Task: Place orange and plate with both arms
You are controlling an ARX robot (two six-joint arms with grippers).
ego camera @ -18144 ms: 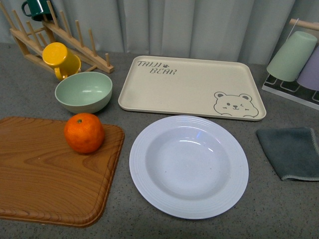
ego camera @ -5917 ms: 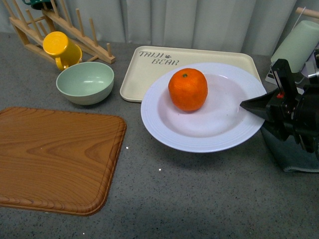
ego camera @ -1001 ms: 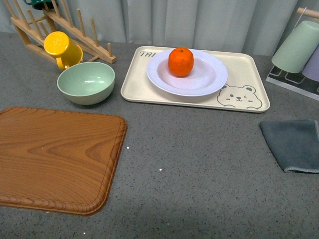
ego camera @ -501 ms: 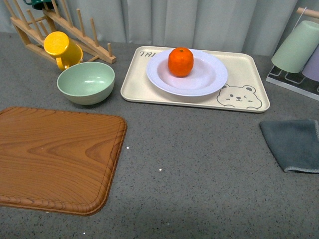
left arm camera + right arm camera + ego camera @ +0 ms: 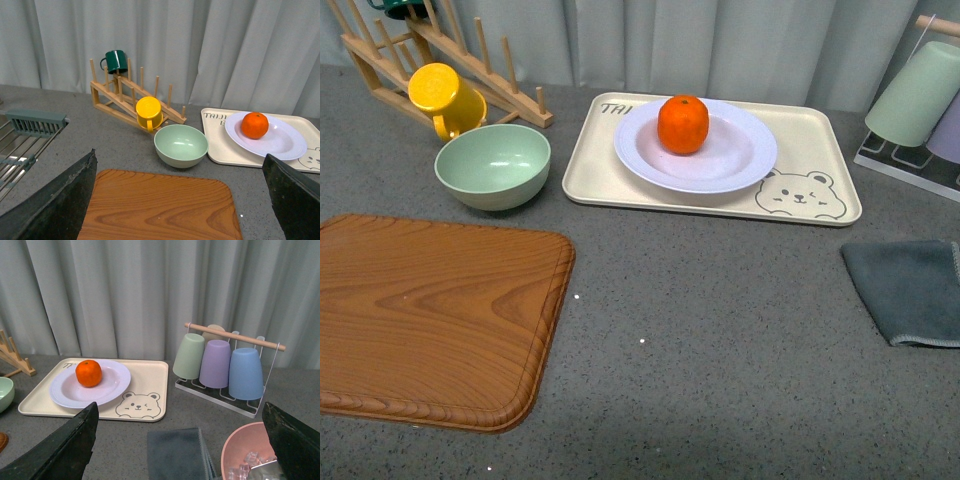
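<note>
Front view, orange [image 5: 683, 124] on plate [image 5: 740, 158], bowl [image 5: 492, 165] nearby

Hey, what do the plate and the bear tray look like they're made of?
The plate looks like matte plastic or melamine, though glazed ceramic is possible: faintly lilac white, soft sheen, ridged rim. The bear tray looks like matte beige plastic or fibre composite with printed artwork.

a kitchen counter: wooden dish rack [image 5: 440, 60], cup rack [image 5: 235, 365], cutting board [image 5: 430, 320].

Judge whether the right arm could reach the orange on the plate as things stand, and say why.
Probably yes. The orange sits uncovered on the plate, and the right gripper is open, with only bare tray and table before it.
</note>
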